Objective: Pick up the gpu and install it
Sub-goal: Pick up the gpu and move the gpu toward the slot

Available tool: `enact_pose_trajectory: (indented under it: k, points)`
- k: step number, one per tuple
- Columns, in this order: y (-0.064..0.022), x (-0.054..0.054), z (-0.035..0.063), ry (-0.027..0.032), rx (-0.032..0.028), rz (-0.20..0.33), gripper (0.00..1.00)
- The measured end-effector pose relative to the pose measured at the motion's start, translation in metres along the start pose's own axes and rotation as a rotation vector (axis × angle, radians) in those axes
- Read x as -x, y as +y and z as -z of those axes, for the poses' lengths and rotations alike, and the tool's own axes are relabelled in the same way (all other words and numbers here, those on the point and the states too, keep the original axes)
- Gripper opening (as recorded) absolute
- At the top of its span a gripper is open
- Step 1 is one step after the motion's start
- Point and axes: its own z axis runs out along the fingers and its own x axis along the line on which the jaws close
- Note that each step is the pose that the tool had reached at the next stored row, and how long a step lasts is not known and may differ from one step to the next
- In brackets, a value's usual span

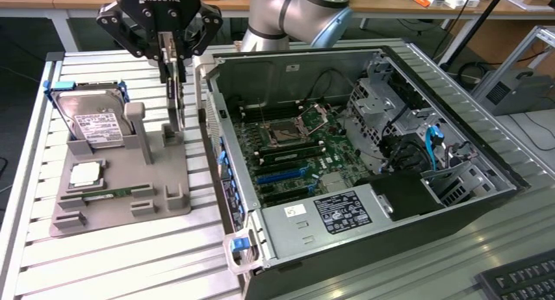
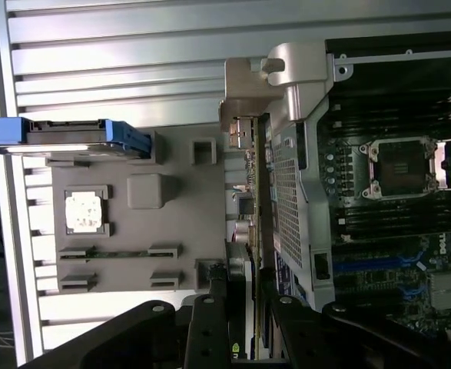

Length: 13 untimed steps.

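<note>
Gripper (image 1: 175, 58), marked ROBOTIQ and cut off above, is clenched on the gpu (image 1: 176, 95) in the exterior view. The card hangs upright straight beneath the fingers, its lower end hard to separate from the grey fixture (image 1: 160, 183). Beyond the gripper toward the exterior view's left lies one hard drive (image 1: 95, 125), its label unreadable. One open computer case (image 1: 364, 248) stands on the other side.

In the wrist view, the gpu (image 2: 259, 200) runs edge-on away from the gripper (image 2: 248, 323). One CPU chip (image 2: 84, 211) and one RAM stick (image 2: 117, 253) lie off to its side.

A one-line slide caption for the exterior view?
Gripper grips the upright gpu at the grey rack, beside the open case.
</note>
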Motion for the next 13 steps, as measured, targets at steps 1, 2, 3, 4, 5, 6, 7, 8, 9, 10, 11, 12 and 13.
enact_pose_trajectory:
  k: [1, 2, 3, 4, 5, 6, 7, 8, 9, 10, 11, 12, 13]
  points:
    - [0.0002, 0.002, 0.0000, 0.0000, -0.0008, 0.000, 0.27]
    - [0.0002, 0.003, -0.0001, 0.0000, -0.0011, 0.000, 0.27]
    - [0.0003, 0.005, -0.0001, -0.0001, -0.0014, 0.000, 0.27]
    - [0.0004, 0.006, -0.0001, -0.0001, -0.0018, 0.000, 0.27]
    - [0.0005, 0.007, -0.0001, -0.0001, -0.0021, 0.000, 0.27]
    - [0.0005, 0.007, -0.0002, -0.0001, -0.0022, 0.000, 0.27]
    - [0.0006, 0.008, -0.0002, -0.0002, -0.0023, 0.000, 0.27]
    - [0.0006, 0.009, -0.0002, -0.0002, -0.0024, 0.000, 0.27]
    - [0.0007, 0.010, -0.0003, -0.0002, -0.0026, 0.000, 0.27]
    - [0.0008, 0.011, -0.0003, -0.0002, -0.0028, 0.000, 0.27]
    - [0.0008, 0.012, -0.0003, -0.0002, -0.0029, 0.000, 0.27]
    - [0.0009, 0.013, -0.0003, -0.0002, -0.0031, 0.000, 0.27]
    - [0.0010, 0.014, -0.0004, -0.0002, -0.0034, 0.000, 0.27]
